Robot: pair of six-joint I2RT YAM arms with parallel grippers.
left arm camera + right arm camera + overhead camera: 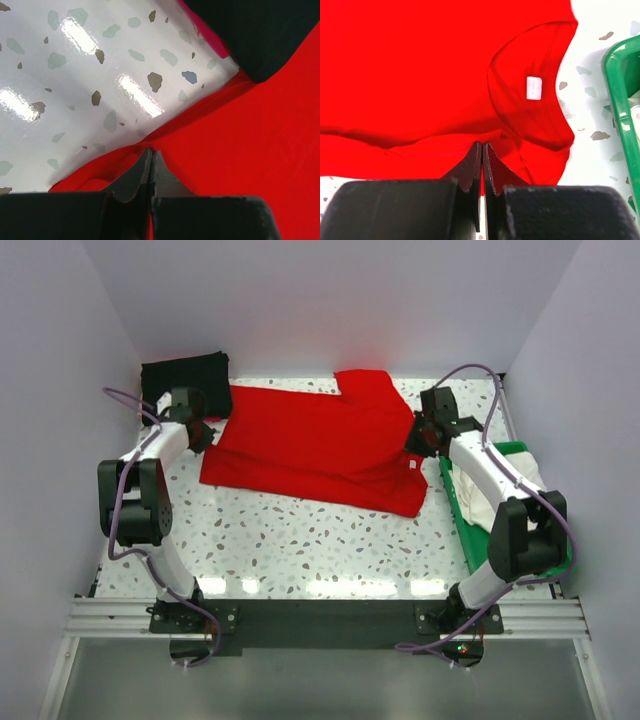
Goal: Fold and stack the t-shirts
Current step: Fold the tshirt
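Pincers on two robot arms clamp opposite ends of a red t-shirt [320,445] spread across the far half of a speckled white counter [300,540], one sleeve pointing toward the back wall. At the shirt's left end, the left pincer [151,155] has its jaws pressed together on a raised fold of red cloth right at the garment's edge, where the fabric gives way to bare counter. At the right end, the right pincer [482,146] is likewise closed tight, its tips nipping the red fabric just beside the collar opening, with a small white neck label [534,88] showing inside the neckline beyond them. A black t-shirt [185,372] sits as a compact dark bundle in the far left corner, its near corner meeting the red cloth beside the left arm's wrist. Along the right side of the counter stands a green tray [616,100], close to the red shirt's collar but apart from it. A whitish t-shirt [528,470] lies bunched in the tray, partly hidden under the right arm.
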